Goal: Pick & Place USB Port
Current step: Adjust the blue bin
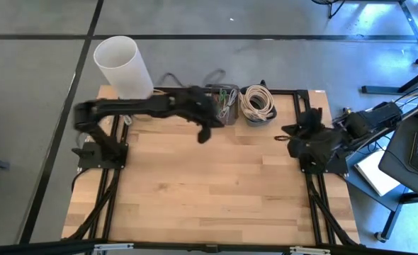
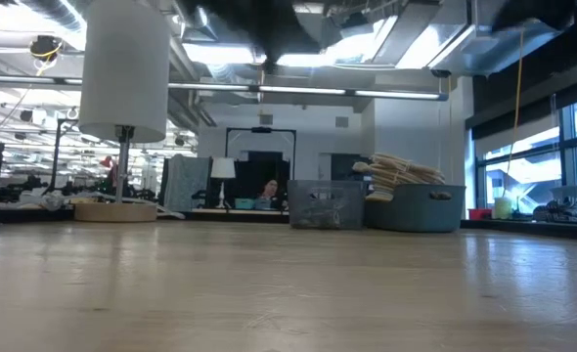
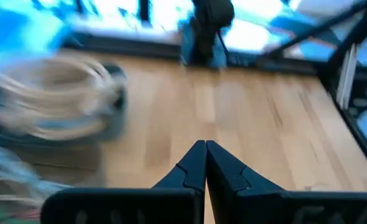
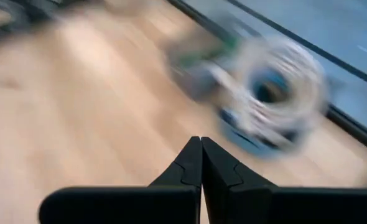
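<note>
Both arms were matte black, built of boxy, angular segments. The left arm (image 1: 134, 106) looked long and slender; the right arm (image 1: 329, 138) bulkier, with black cables trailing. Each wrist view showed two dark, tapered fingers (image 3: 193, 171) above a flat black crossbar.

The left arm (image 1: 134, 106) reaches across the far side of the tabletop toward its middle, its left gripper (image 1: 204, 132) angled down, jaws pressed together and holding nothing. The right arm (image 1: 336, 134) sits folded at the right edge, its right gripper (image 1: 292, 133) likewise closed and empty.
</note>
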### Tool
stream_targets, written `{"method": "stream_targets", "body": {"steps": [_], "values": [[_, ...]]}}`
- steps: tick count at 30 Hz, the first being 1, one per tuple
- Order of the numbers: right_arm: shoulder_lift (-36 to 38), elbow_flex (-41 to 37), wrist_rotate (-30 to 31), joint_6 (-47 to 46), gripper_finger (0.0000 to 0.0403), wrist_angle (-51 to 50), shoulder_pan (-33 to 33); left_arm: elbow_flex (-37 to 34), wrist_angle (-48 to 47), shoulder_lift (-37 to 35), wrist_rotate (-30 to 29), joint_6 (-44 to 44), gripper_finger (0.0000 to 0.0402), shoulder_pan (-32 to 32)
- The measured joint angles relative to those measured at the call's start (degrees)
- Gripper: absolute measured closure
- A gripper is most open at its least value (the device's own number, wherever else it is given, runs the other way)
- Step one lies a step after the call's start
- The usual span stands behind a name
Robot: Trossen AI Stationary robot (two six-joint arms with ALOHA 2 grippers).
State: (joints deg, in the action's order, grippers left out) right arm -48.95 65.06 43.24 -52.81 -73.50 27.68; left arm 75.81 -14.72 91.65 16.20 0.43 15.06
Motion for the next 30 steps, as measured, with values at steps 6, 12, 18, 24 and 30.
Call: {"method": "stream_targets", "body": {"steps": [6, 12, 18, 24, 30], "values": [[-1.7, -5.0, -6.9, -11.3, 0.0403, -16.5, -8.4, 0.0, -9.3, -18.8, -13.3, -2.5, 0.0399, -3.5], [2.6, -20.3, -16.0, -10.8, 0.0403, -9.0, -15.9, 0.0, -11.0, -30.8, -23.0, -1.6, 0.0398, -9.3], [5.3, -22.9, -14.6, 0.1, 0.0403, -0.3, -26.3, 0.0, -11.4, -34.8, -25.6, -0.7, 0.04, -14.7], [3.2, -24.5, -23.3, 12.4, 0.0403, 10.7, -42.2, 0.0, -11.1, -35.2, -27.2, -0.5, 0.04, -18.7], [-3.3, -24.5, -26.1, 17.3, 0.0403, 20.7, -55.0, 0.0, -12.4, -35.0, -29.2, -0.5, 0.0398, -20.4]]}}
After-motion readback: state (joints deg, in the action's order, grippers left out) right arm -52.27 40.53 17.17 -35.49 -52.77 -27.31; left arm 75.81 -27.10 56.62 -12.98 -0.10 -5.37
